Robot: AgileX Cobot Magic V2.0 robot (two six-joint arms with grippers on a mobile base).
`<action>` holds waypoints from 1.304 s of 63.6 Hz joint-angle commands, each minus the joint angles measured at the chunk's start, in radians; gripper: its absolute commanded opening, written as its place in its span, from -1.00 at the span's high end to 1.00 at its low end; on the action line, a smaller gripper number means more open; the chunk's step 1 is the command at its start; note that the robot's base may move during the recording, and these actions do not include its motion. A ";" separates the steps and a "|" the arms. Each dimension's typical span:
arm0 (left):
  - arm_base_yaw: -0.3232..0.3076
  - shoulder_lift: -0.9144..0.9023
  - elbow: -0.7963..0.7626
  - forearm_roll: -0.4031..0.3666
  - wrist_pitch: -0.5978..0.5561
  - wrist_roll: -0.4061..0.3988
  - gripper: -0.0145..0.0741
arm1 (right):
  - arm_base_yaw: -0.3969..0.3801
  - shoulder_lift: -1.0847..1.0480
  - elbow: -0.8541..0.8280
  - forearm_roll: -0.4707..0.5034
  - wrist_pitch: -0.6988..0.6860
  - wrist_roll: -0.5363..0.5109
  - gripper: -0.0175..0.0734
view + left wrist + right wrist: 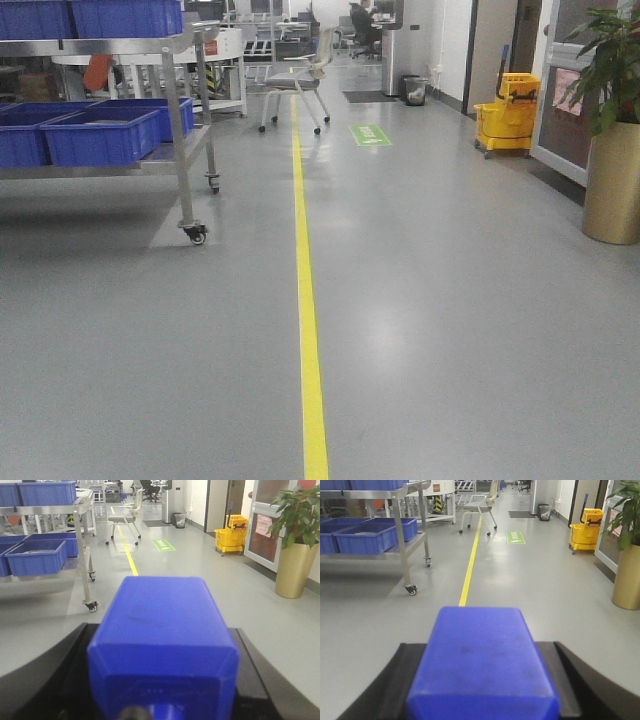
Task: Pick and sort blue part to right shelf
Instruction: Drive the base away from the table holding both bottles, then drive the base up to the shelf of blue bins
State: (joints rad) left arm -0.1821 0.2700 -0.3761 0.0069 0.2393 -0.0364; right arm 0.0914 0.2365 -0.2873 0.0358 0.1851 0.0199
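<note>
The left pincer (pixel 160 630) is closed on the blue part (pixel 162 650), with the knob toward the camera. The right pincer (pixel 481 647) grips a blue block (pixel 482 670) in the same way, though I cannot see its knob, and both are carried above the floor (pixel 450 330). A steel rack (pixel 175 130) with blue bins (pixel 100 136) stands well apart, left of the yellow line (pixel 305 300), and I cannot tell if it is the right shelf. I judge this step to be transport, so keep both grips firm and the arms quiet while the base drives, and release only when the part rests on the shelf.
</note>
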 commanded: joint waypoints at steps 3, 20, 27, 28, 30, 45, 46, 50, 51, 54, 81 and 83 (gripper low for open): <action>0.000 0.006 -0.029 0.000 -0.094 -0.008 -0.09 | -0.006 0.008 -0.030 -0.003 -0.092 -0.007 -0.33; 0.000 0.006 -0.029 0.000 -0.094 -0.008 -0.09 | -0.006 0.008 -0.030 -0.003 -0.091 -0.007 -0.33; 0.000 0.006 -0.029 0.000 -0.094 -0.008 -0.09 | -0.006 0.008 -0.030 -0.003 -0.091 -0.007 -0.33; 0.000 0.006 -0.029 0.000 -0.094 -0.008 -0.09 | -0.006 0.008 -0.030 -0.003 -0.091 -0.007 -0.33; 0.000 0.006 -0.029 0.000 -0.094 -0.008 -0.09 | -0.006 0.008 -0.030 -0.003 -0.091 -0.007 -0.33; 0.000 0.006 -0.029 -0.002 -0.094 -0.008 -0.09 | -0.006 0.008 -0.030 -0.003 -0.090 -0.007 -0.33; 0.000 0.006 -0.029 -0.002 -0.094 -0.008 -0.09 | -0.006 0.008 -0.030 -0.003 -0.090 -0.007 -0.33; 0.000 0.006 -0.029 -0.002 -0.094 -0.008 -0.09 | -0.006 0.008 -0.030 -0.003 -0.090 -0.007 -0.33; 0.000 0.006 -0.029 -0.002 -0.094 -0.008 -0.09 | -0.006 0.008 -0.030 -0.003 -0.090 -0.007 -0.33; 0.000 0.006 -0.029 -0.007 -0.094 -0.008 -0.09 | -0.006 0.008 -0.030 -0.003 -0.090 -0.007 -0.33; 0.000 0.006 -0.029 -0.002 -0.094 -0.008 -0.09 | -0.006 0.008 -0.030 -0.003 -0.086 -0.007 -0.33; 0.000 0.006 -0.029 -0.002 -0.094 -0.008 -0.09 | -0.006 0.008 -0.030 -0.003 -0.086 -0.007 -0.33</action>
State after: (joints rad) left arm -0.1821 0.2700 -0.3761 0.0069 0.2393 -0.0364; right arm 0.0914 0.2365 -0.2873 0.0358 0.1914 0.0199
